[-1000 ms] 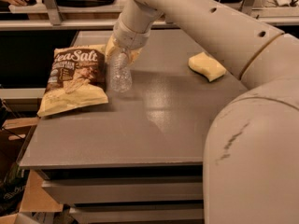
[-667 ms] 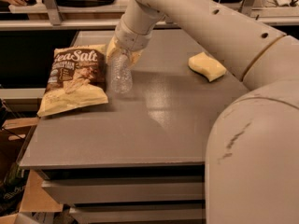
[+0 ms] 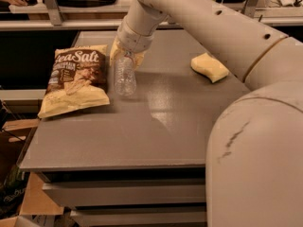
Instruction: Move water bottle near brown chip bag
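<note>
Water bottle [image 3: 125,77] upright on grey table [image 3: 156,126], just right of brown chip bag [image 3: 75,82]: nearness looks met. Gripper [image 3: 126,56] sits over bottle top, wrist pointing down, which suits standing bottle. Clenched or released: cannot tell. Yellow sponge [image 3: 209,67] well apart.

Water bottle [image 3: 125,77] under pincer [image 3: 126,56], beside chip bag [image 3: 75,79]
</note>
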Controlling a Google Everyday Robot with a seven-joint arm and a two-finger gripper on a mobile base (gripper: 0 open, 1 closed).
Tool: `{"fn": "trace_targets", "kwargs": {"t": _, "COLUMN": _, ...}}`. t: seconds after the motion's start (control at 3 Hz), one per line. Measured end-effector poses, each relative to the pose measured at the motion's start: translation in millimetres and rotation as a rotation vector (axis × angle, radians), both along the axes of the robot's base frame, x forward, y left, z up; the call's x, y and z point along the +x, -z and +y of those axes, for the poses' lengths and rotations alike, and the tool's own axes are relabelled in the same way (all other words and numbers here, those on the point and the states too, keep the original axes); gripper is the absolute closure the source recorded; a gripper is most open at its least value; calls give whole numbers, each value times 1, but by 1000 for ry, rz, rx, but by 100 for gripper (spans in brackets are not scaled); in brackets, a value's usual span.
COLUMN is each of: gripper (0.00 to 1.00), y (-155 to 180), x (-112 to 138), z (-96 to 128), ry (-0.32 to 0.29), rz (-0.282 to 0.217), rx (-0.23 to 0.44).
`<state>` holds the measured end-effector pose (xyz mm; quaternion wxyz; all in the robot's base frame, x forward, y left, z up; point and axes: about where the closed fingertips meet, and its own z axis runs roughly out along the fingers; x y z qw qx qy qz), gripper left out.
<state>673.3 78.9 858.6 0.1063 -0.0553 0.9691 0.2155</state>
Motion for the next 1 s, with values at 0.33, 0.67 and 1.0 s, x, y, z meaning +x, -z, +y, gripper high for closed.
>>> {"fn": "trace_targets", "kwargs": {"t": 0.33, "gripper": 12, "y": 1, "x": 1, "z": 0, "ry": 0, "rz": 6, "rx": 2}}
{"fn": "trace_targets", "kwargs": {"t": 0.67, "gripper": 0, "y": 2, "x": 0, "z": 0, "ry": 6, "rz": 11, "rx": 4}}
{"fn": "trace_targets", "kwargs": {"t": 1.0, "gripper": 0, "y": 2, "x": 1, "z": 0, "ry": 10, "rz": 15, "rx": 5}}
